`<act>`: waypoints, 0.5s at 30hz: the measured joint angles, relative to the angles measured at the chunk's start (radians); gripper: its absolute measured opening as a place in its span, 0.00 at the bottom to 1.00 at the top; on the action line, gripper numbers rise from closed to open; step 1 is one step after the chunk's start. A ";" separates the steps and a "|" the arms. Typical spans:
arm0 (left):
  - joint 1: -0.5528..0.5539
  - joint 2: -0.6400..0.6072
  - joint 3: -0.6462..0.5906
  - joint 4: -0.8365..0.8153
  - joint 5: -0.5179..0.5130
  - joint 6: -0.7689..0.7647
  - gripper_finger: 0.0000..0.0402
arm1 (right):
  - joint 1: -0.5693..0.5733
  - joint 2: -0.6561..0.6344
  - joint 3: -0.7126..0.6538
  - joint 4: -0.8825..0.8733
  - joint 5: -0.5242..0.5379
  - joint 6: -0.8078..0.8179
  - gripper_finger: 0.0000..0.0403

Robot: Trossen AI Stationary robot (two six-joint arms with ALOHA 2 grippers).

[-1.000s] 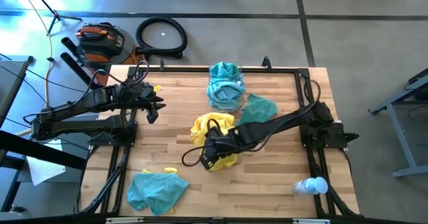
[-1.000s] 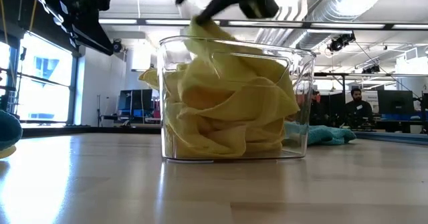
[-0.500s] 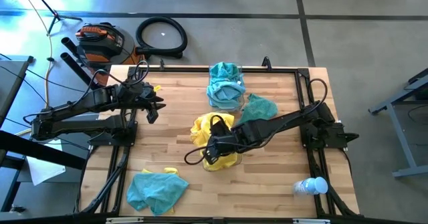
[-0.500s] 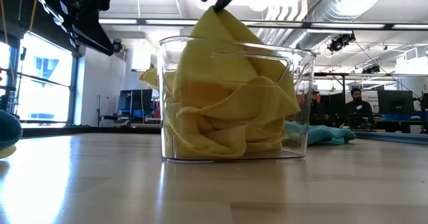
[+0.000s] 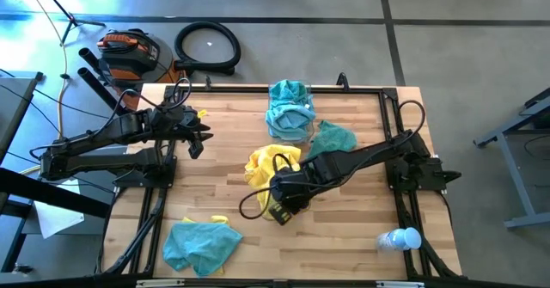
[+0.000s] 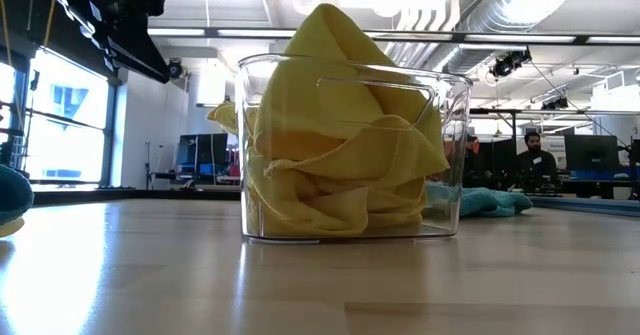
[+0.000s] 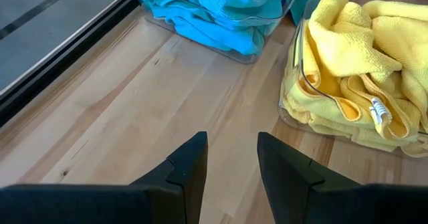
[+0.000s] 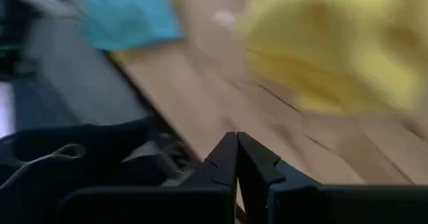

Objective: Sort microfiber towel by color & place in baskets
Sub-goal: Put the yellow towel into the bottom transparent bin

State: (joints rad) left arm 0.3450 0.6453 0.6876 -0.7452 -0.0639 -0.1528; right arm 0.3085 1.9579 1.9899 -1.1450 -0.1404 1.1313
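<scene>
A clear basket (image 6: 456,155) at mid table holds yellow microfiber towels (image 6: 340,145); the top one stands in a peak (image 6: 325,20) above the rim. My right gripper (image 8: 236,150) hangs shut and empty over this basket's near side (image 5: 278,209), clear of the towels. A second basket (image 7: 284,13) toward the far edge holds teal towels (image 5: 290,107). One loose teal towel (image 5: 333,138) lies beside that basket, another (image 5: 199,243) at the near left. My left gripper (image 7: 231,158) hovers open at the table's left (image 5: 198,140).
A white plastic bottle (image 5: 400,238) lies at the near right corner. Black frame rails (image 5: 258,88) run along the table's edges. Bare wood (image 5: 219,180) shows between my left arm and the yellow basket. People sit in the room beyond the table (image 6: 535,155).
My right gripper was at the top yellow towel and drew its top up into a peak. It then rose out of the low view, leaving the towel behind. The peak stays standing above the basket's rim.
</scene>
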 joint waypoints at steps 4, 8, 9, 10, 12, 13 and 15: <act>0.000 0.000 0.000 0.000 0.000 0.000 0.30 | -0.001 0.000 0.028 -0.212 0.147 0.070 0.01; 0.000 0.000 0.000 0.000 0.000 0.000 0.30 | -0.003 0.000 0.038 -0.192 0.377 0.024 0.00; 0.000 0.000 0.000 0.000 0.000 0.000 0.30 | -0.007 0.000 0.038 -0.165 0.390 0.005 0.00; 0.000 0.000 0.000 0.000 0.000 0.000 0.30 | -0.012 0.000 0.033 -0.128 0.385 -0.020 0.00; 0.000 0.000 0.000 0.000 0.000 0.000 0.30 | -0.027 0.006 0.020 -0.077 0.342 -0.063 0.00; 0.000 0.000 0.000 0.000 0.000 0.000 0.30 | -0.035 0.016 0.011 -0.065 0.337 -0.080 0.00; 0.000 0.000 0.000 0.000 0.000 0.000 0.30 | -0.048 0.040 -0.009 -0.042 0.325 -0.115 0.00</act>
State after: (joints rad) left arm 0.3450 0.6453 0.6876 -0.7452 -0.0639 -0.1532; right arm 0.2608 1.9977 1.9809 -1.1866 0.1846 1.0164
